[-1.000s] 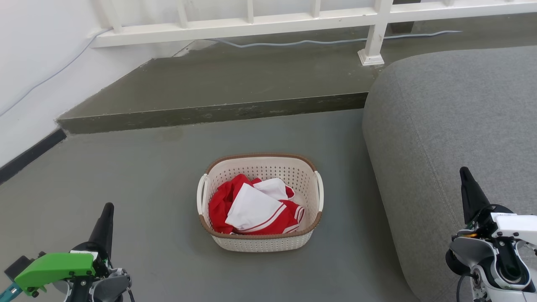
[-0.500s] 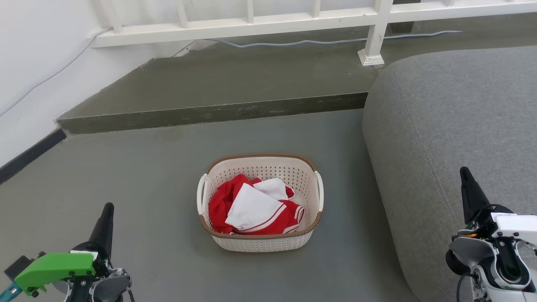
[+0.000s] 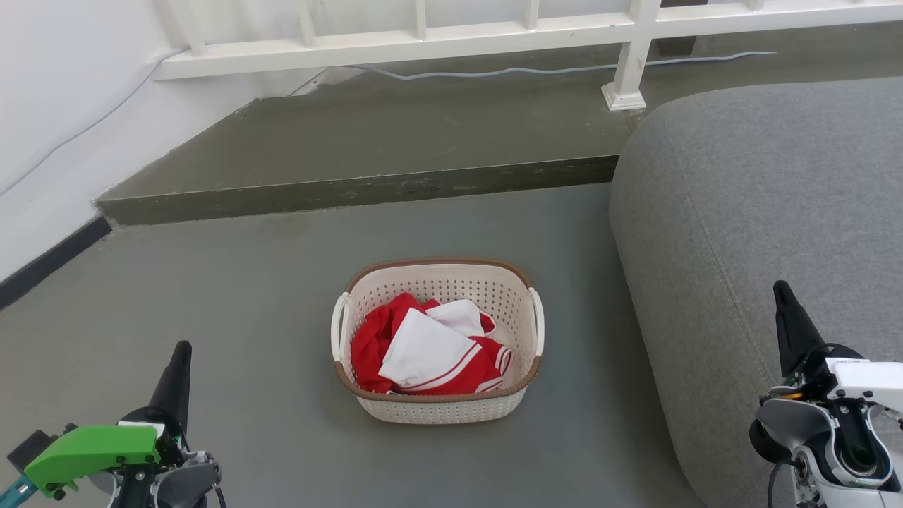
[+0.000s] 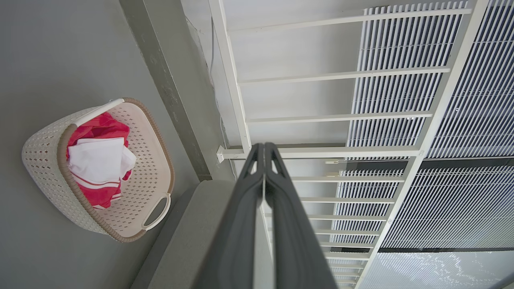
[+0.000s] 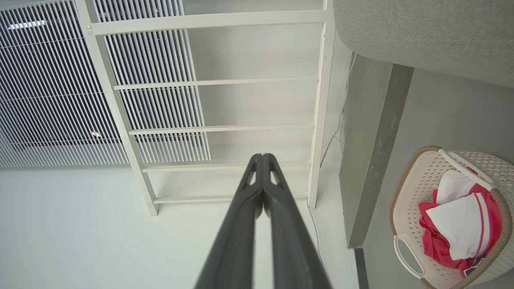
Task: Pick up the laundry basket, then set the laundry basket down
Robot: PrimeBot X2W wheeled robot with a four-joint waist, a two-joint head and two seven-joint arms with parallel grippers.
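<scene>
Left gripper (image 3: 179,356) and right gripper (image 3: 783,298), lower corners, are pinched closed, empty; best open both and lift the central laundry basket (image 3: 441,410) evenly by its side handles (image 3: 338,326).

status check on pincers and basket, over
Left pincer shut, empty. Right pincer shut, empty. Laundry basket on floor, untouched, clothes inside. Grey sofa close on its right.

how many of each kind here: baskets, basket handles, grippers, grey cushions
laundry basket: 1
loop handles: 2
grippers, left gripper and right gripper: 2
grey cushion: 1
total: 6
</scene>
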